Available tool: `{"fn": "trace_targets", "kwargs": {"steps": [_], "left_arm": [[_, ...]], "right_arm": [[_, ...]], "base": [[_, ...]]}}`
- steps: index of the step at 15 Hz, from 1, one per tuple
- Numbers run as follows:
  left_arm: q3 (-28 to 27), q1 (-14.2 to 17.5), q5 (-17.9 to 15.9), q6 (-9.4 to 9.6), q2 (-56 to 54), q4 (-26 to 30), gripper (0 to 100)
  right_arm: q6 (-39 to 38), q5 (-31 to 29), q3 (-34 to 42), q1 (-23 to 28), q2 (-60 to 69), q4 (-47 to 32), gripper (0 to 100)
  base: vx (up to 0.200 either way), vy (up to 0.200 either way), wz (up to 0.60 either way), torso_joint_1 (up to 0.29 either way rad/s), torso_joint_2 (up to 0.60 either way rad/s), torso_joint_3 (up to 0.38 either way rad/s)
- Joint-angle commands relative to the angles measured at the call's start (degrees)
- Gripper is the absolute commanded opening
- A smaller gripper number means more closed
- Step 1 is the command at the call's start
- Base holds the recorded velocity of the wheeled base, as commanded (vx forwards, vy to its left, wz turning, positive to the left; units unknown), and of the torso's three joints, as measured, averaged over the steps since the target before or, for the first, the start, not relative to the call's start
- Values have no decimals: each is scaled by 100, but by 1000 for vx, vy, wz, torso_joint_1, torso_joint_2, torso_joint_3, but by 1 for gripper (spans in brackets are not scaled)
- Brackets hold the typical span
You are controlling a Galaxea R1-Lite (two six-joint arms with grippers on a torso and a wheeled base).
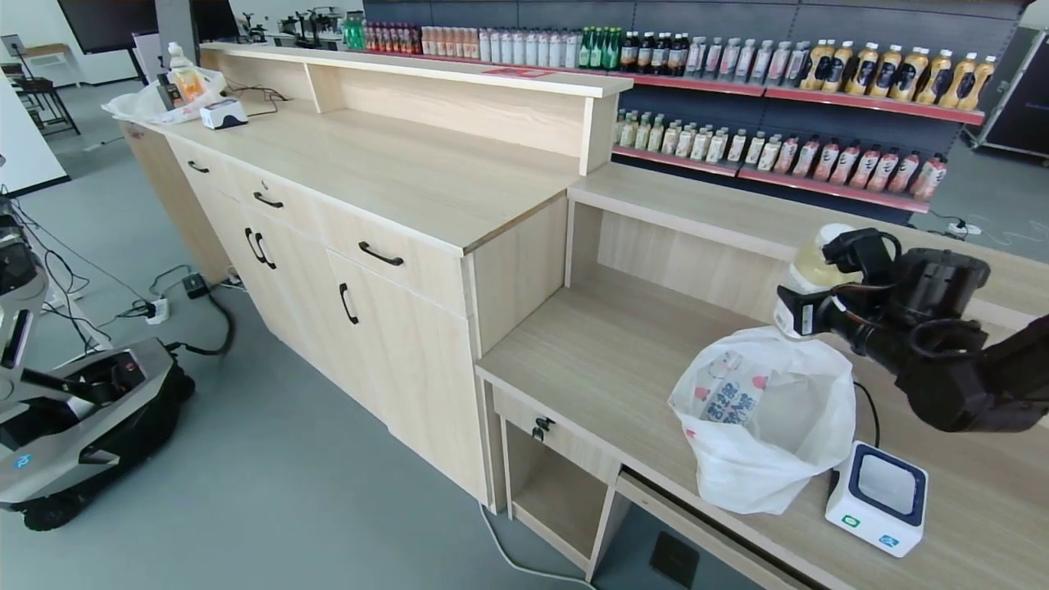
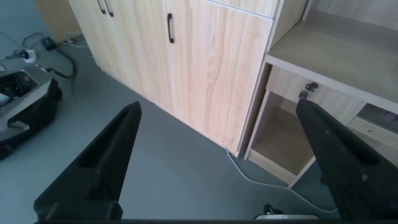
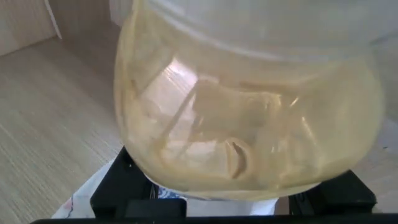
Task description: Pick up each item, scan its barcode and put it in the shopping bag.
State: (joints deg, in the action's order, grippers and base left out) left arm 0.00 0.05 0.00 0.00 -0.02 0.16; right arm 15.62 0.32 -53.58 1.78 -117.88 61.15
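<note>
The right pincer [image 1: 832, 285] is clamping the near-upright bottle [image 1: 810, 266] directly above the far rim of the bag [image 1: 737, 475] on the desk [image 1: 606, 360], the bag mouth lying just below, nearer.

Head camera looks forward and down over the counter [image 1: 606, 352]. Left wrist camera faces the cabinet doors [image 2: 211, 68], also seen from the head. Right wrist camera sits close against the bottle [image 3: 249, 106].
</note>
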Motion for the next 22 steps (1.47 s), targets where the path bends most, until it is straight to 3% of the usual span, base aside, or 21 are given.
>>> {"fn": "trace_targets", "kwargs": {"steps": [1, 6, 14, 22], "left_arm": [[0, -5, 0, 0, 2, 2, 100], [0, -5, 0, 0, 2, 2, 100], [0, -5, 0, 0, 2, 2, 100], [0, -5, 0, 0, 2, 2, 100]], "right_arm": [[-358, 30, -874, -64, -1140, -419, 0], [-384, 39, -1515, -73, -1879, -490, 0], [-366, 39, -1656, -73, -2459, -428, 0], [-366, 30, -1313, -81, -2889, 196, 0]], "base": [[0, 0, 0, 0, 0, 0], [0, 0, 0, 0, 0, 0], [0, 0, 0, 0, 0, 0], [0, 0, 0, 0, 0, 0]]}}
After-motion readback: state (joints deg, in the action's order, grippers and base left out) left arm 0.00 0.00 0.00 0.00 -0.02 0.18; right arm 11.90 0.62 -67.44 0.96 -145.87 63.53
